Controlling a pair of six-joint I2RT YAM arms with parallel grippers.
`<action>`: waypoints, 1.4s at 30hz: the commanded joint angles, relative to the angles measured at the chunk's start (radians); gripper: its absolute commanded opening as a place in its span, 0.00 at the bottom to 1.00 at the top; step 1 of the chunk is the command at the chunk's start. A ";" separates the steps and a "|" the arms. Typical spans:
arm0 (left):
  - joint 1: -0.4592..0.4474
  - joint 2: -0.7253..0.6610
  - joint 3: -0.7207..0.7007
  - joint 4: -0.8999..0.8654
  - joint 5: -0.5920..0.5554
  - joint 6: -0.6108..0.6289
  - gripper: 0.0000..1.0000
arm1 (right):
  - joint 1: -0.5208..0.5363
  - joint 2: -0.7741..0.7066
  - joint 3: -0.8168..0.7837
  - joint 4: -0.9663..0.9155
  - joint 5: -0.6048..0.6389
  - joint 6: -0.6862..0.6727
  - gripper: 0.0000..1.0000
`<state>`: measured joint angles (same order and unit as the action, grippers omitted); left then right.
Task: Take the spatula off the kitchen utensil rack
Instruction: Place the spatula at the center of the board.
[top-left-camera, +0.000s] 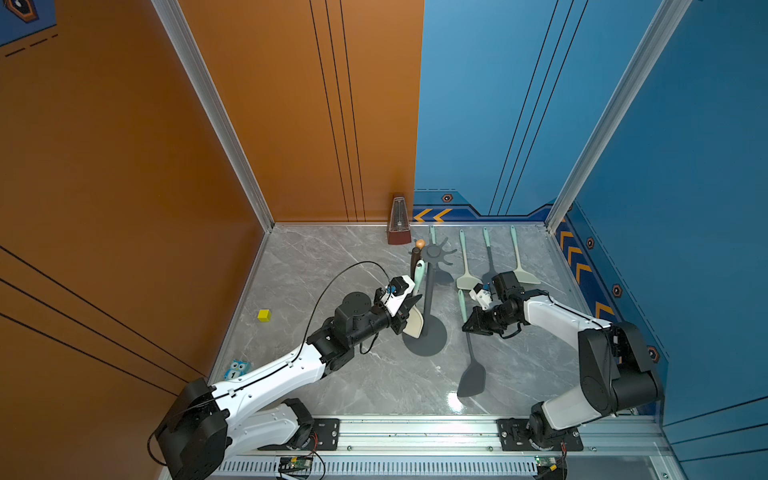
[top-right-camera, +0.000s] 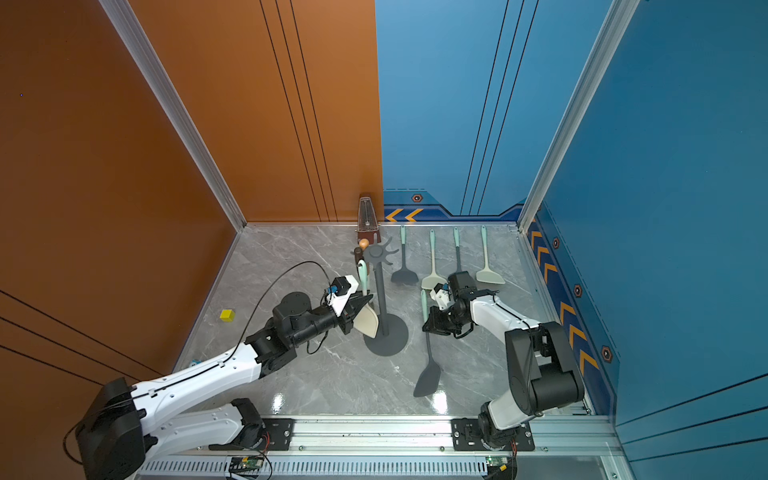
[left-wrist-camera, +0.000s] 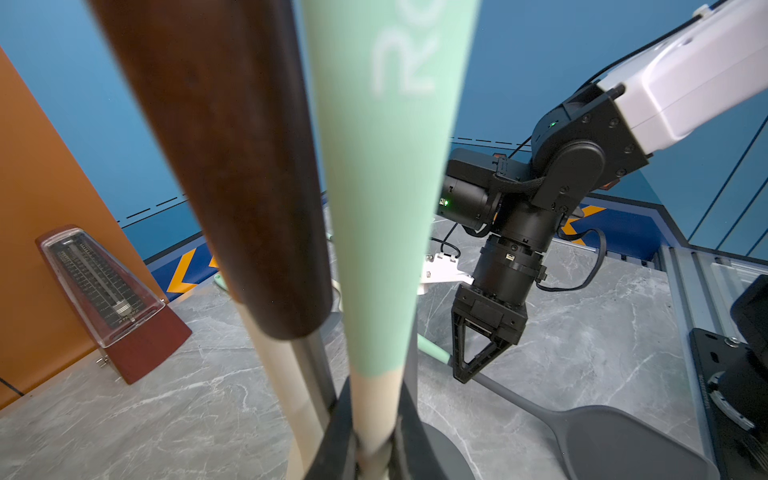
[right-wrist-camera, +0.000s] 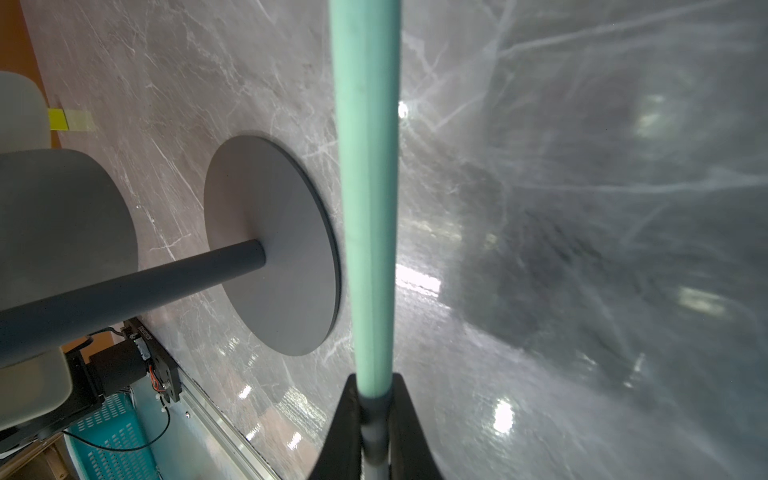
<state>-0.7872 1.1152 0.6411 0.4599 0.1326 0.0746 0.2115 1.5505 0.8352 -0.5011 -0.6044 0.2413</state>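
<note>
My left jaws pinch the cream spatula at its neck, just left of the kitchen utensil rack. My right jaws pinch a dark grey spatula, its blade on the surface on the side nearer my base.

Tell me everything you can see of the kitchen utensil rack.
The kitchen utensil rack is a matte dark grey stand: round flat base on the marble table, slim upright pole, star-shaped crown of hook prongs. A mint-handled, cream-bladed spatula and a brown-handled utensil hang from its prongs; the left gripper clamps the spatula.
</note>
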 joint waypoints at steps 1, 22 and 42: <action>-0.006 -0.031 -0.005 0.061 -0.003 -0.002 0.11 | 0.003 0.029 -0.007 0.022 0.013 -0.014 0.00; -0.006 -0.026 -0.007 0.061 -0.006 0.000 0.12 | -0.035 0.082 0.005 0.031 0.131 0.047 0.05; -0.007 -0.032 -0.005 0.060 -0.003 -0.010 0.12 | -0.031 -0.021 0.032 -0.054 0.270 0.058 0.25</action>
<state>-0.7876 1.1126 0.6380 0.4603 0.1322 0.0742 0.1814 1.5913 0.8474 -0.5034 -0.3916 0.3042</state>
